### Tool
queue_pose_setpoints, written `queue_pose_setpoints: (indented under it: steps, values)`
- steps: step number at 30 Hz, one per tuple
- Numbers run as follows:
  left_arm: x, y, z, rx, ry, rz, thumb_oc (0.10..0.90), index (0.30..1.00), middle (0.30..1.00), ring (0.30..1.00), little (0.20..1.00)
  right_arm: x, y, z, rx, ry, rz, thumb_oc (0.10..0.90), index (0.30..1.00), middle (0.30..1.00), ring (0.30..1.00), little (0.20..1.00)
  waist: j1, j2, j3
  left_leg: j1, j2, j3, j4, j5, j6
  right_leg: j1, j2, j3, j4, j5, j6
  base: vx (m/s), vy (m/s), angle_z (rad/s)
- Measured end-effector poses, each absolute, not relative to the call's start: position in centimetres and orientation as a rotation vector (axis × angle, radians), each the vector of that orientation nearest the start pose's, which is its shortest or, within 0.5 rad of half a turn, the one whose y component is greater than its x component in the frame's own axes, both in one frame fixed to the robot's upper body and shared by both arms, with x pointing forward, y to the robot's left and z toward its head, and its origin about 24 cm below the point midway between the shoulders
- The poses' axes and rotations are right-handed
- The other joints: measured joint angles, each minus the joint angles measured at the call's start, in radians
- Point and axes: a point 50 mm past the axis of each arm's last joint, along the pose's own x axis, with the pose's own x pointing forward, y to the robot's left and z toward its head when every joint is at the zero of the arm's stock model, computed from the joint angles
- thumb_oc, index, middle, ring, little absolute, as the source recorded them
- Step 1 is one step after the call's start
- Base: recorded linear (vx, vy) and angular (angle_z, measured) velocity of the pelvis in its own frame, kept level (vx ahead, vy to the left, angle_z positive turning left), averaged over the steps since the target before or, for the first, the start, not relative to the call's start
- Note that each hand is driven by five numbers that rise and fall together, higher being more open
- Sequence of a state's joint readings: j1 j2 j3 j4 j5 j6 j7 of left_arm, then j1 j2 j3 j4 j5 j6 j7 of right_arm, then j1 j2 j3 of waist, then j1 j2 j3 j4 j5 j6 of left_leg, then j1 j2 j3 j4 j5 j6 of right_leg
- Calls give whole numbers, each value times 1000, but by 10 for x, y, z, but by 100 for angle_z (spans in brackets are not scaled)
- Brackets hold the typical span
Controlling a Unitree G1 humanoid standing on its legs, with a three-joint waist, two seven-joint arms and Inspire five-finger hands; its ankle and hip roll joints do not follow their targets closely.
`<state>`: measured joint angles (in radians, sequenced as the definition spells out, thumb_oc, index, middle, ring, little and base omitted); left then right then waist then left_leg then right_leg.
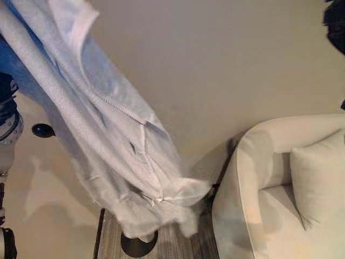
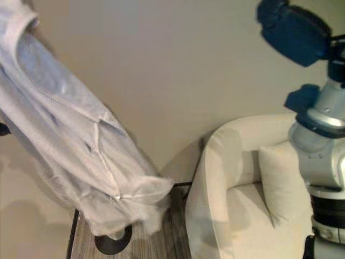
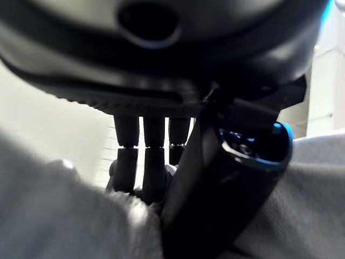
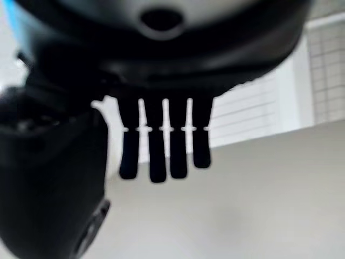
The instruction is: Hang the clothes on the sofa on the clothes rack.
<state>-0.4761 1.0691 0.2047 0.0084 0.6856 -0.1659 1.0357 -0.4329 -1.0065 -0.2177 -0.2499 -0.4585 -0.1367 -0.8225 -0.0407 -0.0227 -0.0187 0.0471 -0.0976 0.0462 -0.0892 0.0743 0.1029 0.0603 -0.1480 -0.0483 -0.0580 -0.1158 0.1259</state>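
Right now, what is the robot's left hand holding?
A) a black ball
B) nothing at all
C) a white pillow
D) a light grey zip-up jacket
D: in the left wrist view the left hand has its fingers curled into the grey cloth, and the head views show the light grey zip-up jacket hanging in the air beside the sofa.

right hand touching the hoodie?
Apart. In the right wrist view the right hand has closed fingers with only bare wall behind them. In the right eye view the grey hoodie hangs at the far left, away from that arm.
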Motion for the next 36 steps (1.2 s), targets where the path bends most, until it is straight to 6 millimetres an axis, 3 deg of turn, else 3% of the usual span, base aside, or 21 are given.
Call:
queue_pose_setpoints:
  steps: [2, 4, 7, 10, 11, 12, 15, 19, 22, 25, 31, 36]
  values:
    - [223, 288, 323, 1230, -1455, 1112, 400, 300, 300, 300, 300, 210, -259, 331, -1017, -1435, -910, 400, 300, 300, 300, 300, 1, -18, 0, 25, 2, 3, 0, -18, -28, -16, -9, -1, -18, 83, 4, 20, -57, 38]
    - [213, 282, 323, 1149, -1498, 1137, 400, 300, 300, 300, 300, 209, -261, 325, -960, -1423, -947, 400, 300, 300, 300, 300, 7, -68, 2, 50, 0, 10, 0, -44, -65, -23, -17, -2, -30, 167, 2, -1, -112, 35]
    - [201, 270, 321, 1003, -1564, 1161, 400, 300, 300, 300, 300, 209, -259, 320, -944, -1413, -931, 400, 300, 300, 300, 300, 38, -77, -1, 59, 38, 34, 0, -48, -71, -6, 23, 3, -43, 165, -13, -28, -124, 3]
    - [193, 253, 317, 899, -1654, 1100, 400, 300, 300, 300, 300, 218, -251, 304, -850, -1357, -862, 400, 300, 300, 300, 300, 51, -57, 8, 86, 70, 68, 0, -47, -90, 15, 57, 17, -41, 167, -23, -49, -154, -15]
    - [190, 250, 318, 889, -1684, 1076, 400, 300, 300, 300, 300, 220, -250, 299, -853, -1334, -832, 562, 542, 542, 542, 542, 52, -54, 10, 88, 73, 77, 0, -46, -99, 15, 60, 26, -35, 161, -34, -70, -144, -20]
    - [189, 247, 318, 882, -1700, 1061, 400, 300, 300, 300, 300, 221, -248, 295, -831, -1313, -787, 800, 900, 900, 900, 900, 50, -49, 13, 89, 76, 77, 0, -45, -100, 15, 63, 25, -35, 157, -45, -78, -136, -11]
    - [187, 240, 318, 857, -1740, 997, 400, 300, 300, 300, 300, 229, -234, 257, -569, -1119, -465, 800, 900, 900, 900, 900, 26, -30, 26, 92, 99, 81, 0, -47, -107, 18, 86, 26, -36, 162, -55, -91, -172, -2]
    - [187, 239, 319, 883, -1720, 967, 400, 300, 300, 300, 300, 233, -227, 193, -602, -729, -88, 800, 900, 900, 900, 900, 25, -6, 48, 87, 127, 84, -1, -57, -124, 13, 114, 23, -41, 167, -81, -48, -92, 3]
    - [187, 240, 318, 905, -1701, 952, 400, 300, 300, 300, 300, 229, -225, 170, -575, -596, 24, 800, 900, 900, 900, 900, 28, 3, 58, 72, 144, 88, -1, -62, -130, 3, 129, 22, -42, 168, -96, -64, -104, 4]
    - [187, 243, 316, 928, -1670, 951, 400, 300, 300, 300, 300, 221, -228, 151, -526, -469, 125, 800, 900, 900, 900, 900, 26, 4, 58, 56, 158, 84, -1, -61, -143, -3, 139, 6, -42, 172, -107, -79, -110, 12]
    - [188, 241, 315, 948, -1656, 920, 400, 300, 300, 300, 300, 218, -226, 146, -504, -428, 194, 800, 900, 900, 900, 900, 25, 7, 59, 53, 168, 81, -1, -49, -151, -3, 148, -3, -42, 176, -113, -78, -101, 4]
    - [187, 230, 314, 959, -1675, 851, 400, 300, 300, 300, 300, 214, -208, 136, -445, -376, 386, 800, 900, 900, 900, 900, 24, 9, 60, 56, 174, 82, 0, -40, -163, -6, 155, -5, -42, 182, -122, -104, -122, 1]
